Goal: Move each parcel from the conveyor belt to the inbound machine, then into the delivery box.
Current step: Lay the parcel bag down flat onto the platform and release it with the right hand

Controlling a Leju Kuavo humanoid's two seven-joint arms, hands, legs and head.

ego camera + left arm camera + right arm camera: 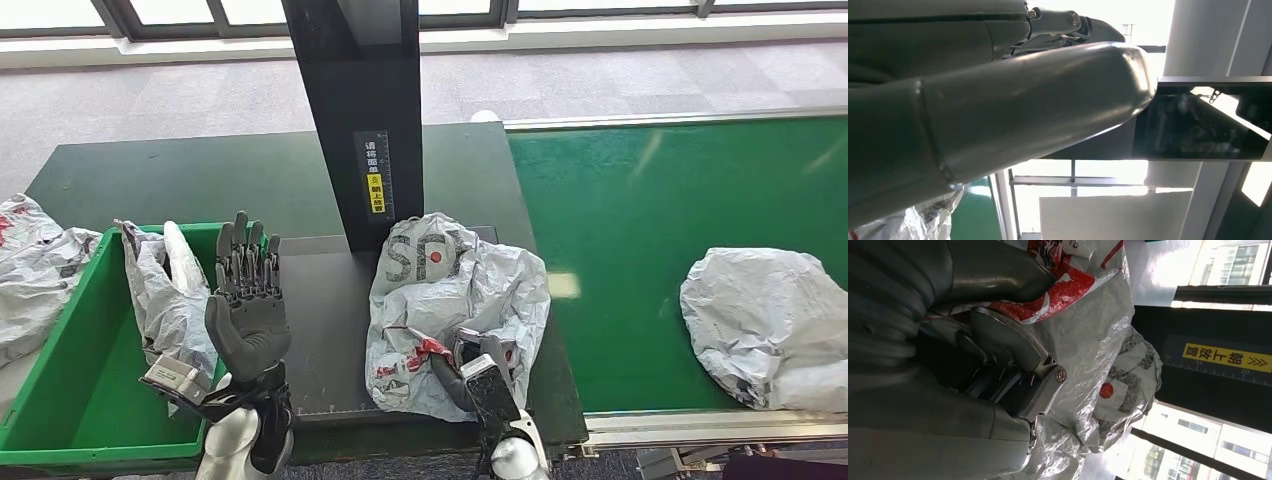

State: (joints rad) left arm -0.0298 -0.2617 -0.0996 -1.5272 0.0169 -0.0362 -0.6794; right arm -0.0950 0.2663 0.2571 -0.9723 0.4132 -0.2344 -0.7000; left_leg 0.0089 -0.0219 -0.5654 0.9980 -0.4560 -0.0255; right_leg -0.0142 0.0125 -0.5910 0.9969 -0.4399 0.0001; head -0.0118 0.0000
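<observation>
A crumpled grey parcel (455, 300) with red print lies on the inbound machine's black platform (320, 320), in front of its upright post (365, 110). My right hand (480, 375) grips the parcel's near edge; the right wrist view shows the hand (998, 355) with the parcel's (1108, 340) plastic bunched in its fingers. Left of the platform my left hand (248, 310) is raised, palm up, fingers spread and holding nothing. The same hand (1023, 110) looms close in the left wrist view. A second grey parcel (770, 325) rests on the green conveyor belt (640, 240) at the right.
The green delivery box (70, 380) stands at the left with a grey parcel (170, 300) leaning inside it, just left of my left hand. Another parcel (30, 270) lies beyond the box's far left edge. A yellow label (1228, 357) marks the post.
</observation>
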